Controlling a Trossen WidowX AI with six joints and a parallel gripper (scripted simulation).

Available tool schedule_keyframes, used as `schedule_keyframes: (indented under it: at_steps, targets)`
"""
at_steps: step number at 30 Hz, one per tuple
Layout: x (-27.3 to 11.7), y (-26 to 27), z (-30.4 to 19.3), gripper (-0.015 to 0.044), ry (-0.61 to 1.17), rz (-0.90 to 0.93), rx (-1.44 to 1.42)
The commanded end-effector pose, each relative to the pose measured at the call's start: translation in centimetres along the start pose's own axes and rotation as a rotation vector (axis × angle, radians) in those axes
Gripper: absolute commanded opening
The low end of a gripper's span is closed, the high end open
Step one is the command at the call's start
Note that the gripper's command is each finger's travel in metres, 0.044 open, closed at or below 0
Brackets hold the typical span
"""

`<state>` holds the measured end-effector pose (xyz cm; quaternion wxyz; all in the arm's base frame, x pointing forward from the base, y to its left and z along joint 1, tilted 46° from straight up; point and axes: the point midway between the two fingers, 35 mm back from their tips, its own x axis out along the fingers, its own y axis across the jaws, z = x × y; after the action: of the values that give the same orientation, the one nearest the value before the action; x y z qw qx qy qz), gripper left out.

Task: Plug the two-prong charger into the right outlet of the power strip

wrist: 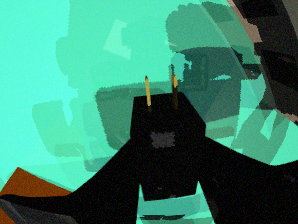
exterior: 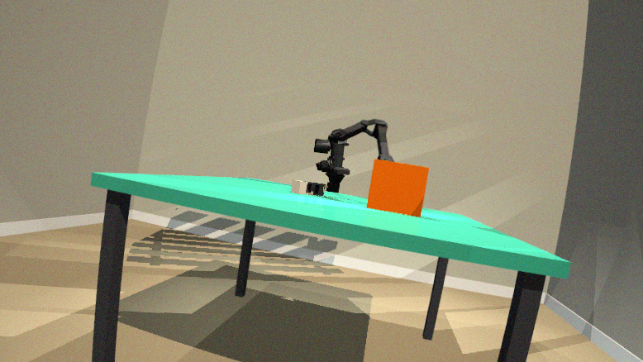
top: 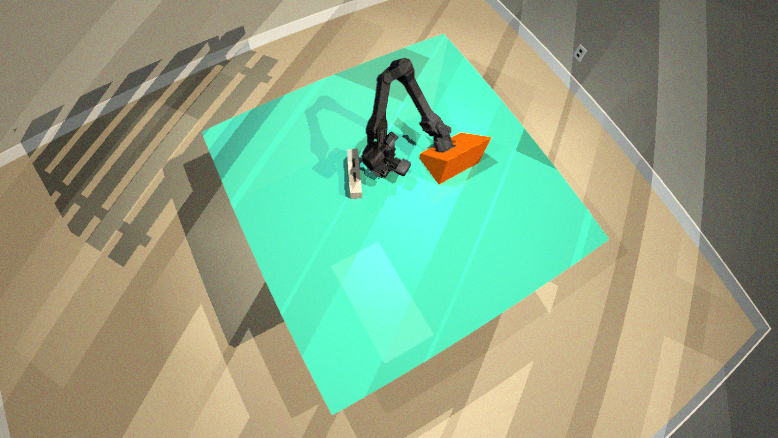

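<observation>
The black two-prong charger (wrist: pixel 167 122) is between the fingers of my gripper (wrist: pixel 162 140) (exterior: pixel 333 187), which is shut on it. Its two brass prongs (wrist: pixel 148 93) point up and away in the wrist view. In the top and exterior views the charger is too dark and hidden to make out. The white power strip (top: pixel 354 186) (exterior: pixel 298 186) (wrist: pixel 275 37) lies on the table, left of the gripper in the top and exterior views and at the upper right of the wrist view. Part of it is in shadow, with dark outlet openings. The gripper is beside the strip, and the prongs are apart from it.
A large orange block (top: pixel 460 157) (exterior: pixel 397 188) (wrist: pixel 30 186) stands right of the gripper in the top and exterior views, close to the arm's base. It shows at the lower left of the wrist view. The green table (top: pixel 462 244) (exterior: pixel 202 197) carries strong shadows of the arm.
</observation>
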<state>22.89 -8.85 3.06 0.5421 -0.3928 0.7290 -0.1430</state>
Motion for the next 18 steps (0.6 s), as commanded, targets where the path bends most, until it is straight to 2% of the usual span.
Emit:
schedule_keyframes:
  at_steps: [1, 18]
  targets:
    - [0.06, -0.24, -0.15, 0.0000, -0.009, 0.006, 0.092]
    - [1.02, -1.07, -0.85, 0.0000, -0.007, 0.026, 0.434]
